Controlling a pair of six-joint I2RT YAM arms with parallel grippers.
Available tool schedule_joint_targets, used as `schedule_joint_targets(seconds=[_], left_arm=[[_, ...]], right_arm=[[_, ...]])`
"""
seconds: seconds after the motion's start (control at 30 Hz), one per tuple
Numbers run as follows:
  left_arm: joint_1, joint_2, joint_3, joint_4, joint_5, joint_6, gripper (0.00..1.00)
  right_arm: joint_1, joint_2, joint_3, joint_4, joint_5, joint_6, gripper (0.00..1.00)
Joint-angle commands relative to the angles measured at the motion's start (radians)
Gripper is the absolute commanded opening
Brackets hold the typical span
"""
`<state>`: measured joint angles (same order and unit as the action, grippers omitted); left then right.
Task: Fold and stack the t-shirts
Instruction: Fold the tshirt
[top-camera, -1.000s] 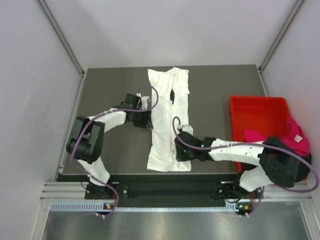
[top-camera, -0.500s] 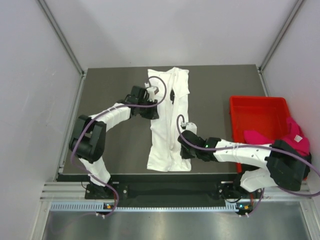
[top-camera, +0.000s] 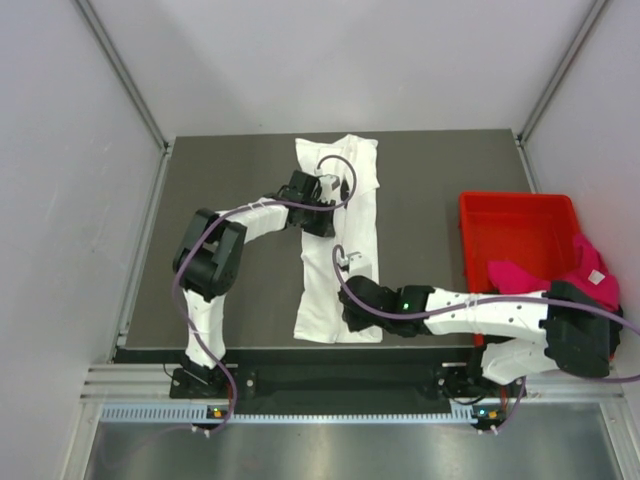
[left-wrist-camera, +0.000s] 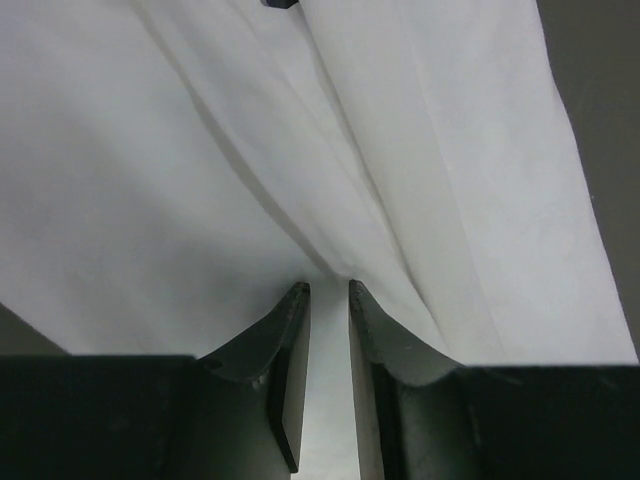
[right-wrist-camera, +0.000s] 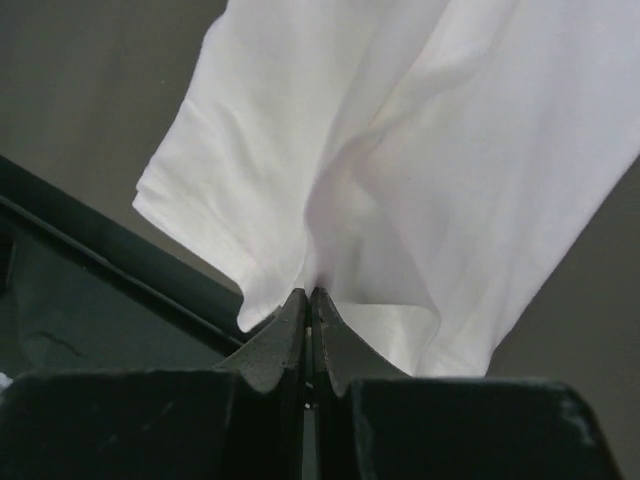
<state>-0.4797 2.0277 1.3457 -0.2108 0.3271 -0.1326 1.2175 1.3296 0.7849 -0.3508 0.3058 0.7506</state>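
A white t-shirt (top-camera: 335, 250) lies folded into a long strip down the middle of the dark table (top-camera: 230, 270). My left gripper (top-camera: 322, 208) sits on the upper half of the strip. In the left wrist view its jaws (left-wrist-camera: 328, 287) stand narrowly apart with white cloth filling the gap and creases running into the tips. My right gripper (top-camera: 347, 305) is at the strip's lower right part. The right wrist view shows it (right-wrist-camera: 310, 292) shut on a pinch of the white cloth (right-wrist-camera: 400, 150), near the hem. A magenta-pink t-shirt (top-camera: 590, 272) hangs over the bin's right side.
A red plastic bin (top-camera: 510, 225) stands at the table's right edge, close to the right arm. The table's near edge (right-wrist-camera: 100, 260) runs just below the shirt's hem. Grey walls enclose the table on the left, back and right.
The left gripper moved right from the table onto the shirt and narrowed on the cloth. The right gripper shut on the lower part of the shirt and rose a little.
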Motion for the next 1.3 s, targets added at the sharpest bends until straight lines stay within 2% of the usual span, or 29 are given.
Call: schedule_joint_targets(seconds=[0.0, 0.2, 0.3, 0.37, 0.4, 0.43, 0.5, 0.53, 0.6, 0.63, 0.73, 0.87, 0.9, 1.0, 1.13, 1.27], left_arm=[[-0.010, 0.042, 0.038, -0.002, -0.002, 0.001, 0.28], [-0.019, 0.055, 0.056, -0.004, 0.003, -0.001, 0.28], [-0.019, 0.057, 0.064, -0.009, -0.003, -0.001, 0.29], [-0.019, 0.060, 0.067, -0.009, -0.003, -0.004, 0.29], [-0.019, 0.060, 0.069, -0.009, 0.003, -0.005, 0.29], [-0.019, 0.062, 0.072, -0.009, 0.006, -0.010, 0.30], [-0.019, 0.065, 0.076, -0.016, 0.012, -0.015, 0.30], [-0.019, 0.065, 0.076, -0.019, 0.013, -0.016, 0.30], [-0.017, 0.052, 0.076, -0.030, 0.012, -0.016, 0.31], [-0.016, 0.046, 0.075, -0.032, 0.007, -0.018, 0.31], [-0.010, 0.010, 0.066, -0.036, 0.012, -0.022, 0.34], [0.004, -0.053, 0.055, -0.042, 0.012, -0.021, 0.37], [0.010, -0.063, 0.059, -0.048, 0.006, -0.018, 0.38], [0.033, -0.104, 0.058, -0.073, -0.020, -0.010, 0.40], [0.072, -0.150, 0.046, -0.090, -0.026, -0.006, 0.43], [0.092, -0.175, 0.035, -0.088, -0.068, 0.016, 0.46]], right_arm=[[0.045, -0.001, 0.030, 0.055, 0.000, -0.036, 0.00], [0.063, 0.026, -0.004, 0.091, -0.066, -0.019, 0.00], [0.062, 0.055, -0.045, 0.171, -0.094, -0.020, 0.01], [0.062, 0.086, -0.039, 0.202, -0.106, -0.033, 0.06], [0.062, 0.121, -0.035, 0.216, -0.118, -0.043, 0.09], [0.063, 0.140, -0.027, 0.239, -0.144, -0.062, 0.19], [0.062, 0.180, -0.021, 0.245, -0.168, -0.074, 0.28], [0.062, 0.180, -0.019, 0.233, -0.175, -0.079, 0.40], [0.059, 0.131, -0.029, 0.225, -0.180, -0.083, 0.51], [0.057, 0.102, -0.042, 0.231, -0.183, -0.089, 0.60], [0.002, -0.027, -0.053, 0.234, -0.201, -0.100, 0.66], [-0.177, -0.144, -0.059, 0.246, -0.316, -0.122, 0.65], [-0.258, -0.151, -0.055, 0.248, -0.347, -0.134, 0.64], [-0.398, -0.142, -0.003, 0.237, -0.387, -0.198, 0.54], [-0.553, -0.037, 0.107, 0.278, -0.329, -0.212, 0.36], [-0.644, 0.146, 0.256, 0.329, -0.235, -0.218, 0.32]])
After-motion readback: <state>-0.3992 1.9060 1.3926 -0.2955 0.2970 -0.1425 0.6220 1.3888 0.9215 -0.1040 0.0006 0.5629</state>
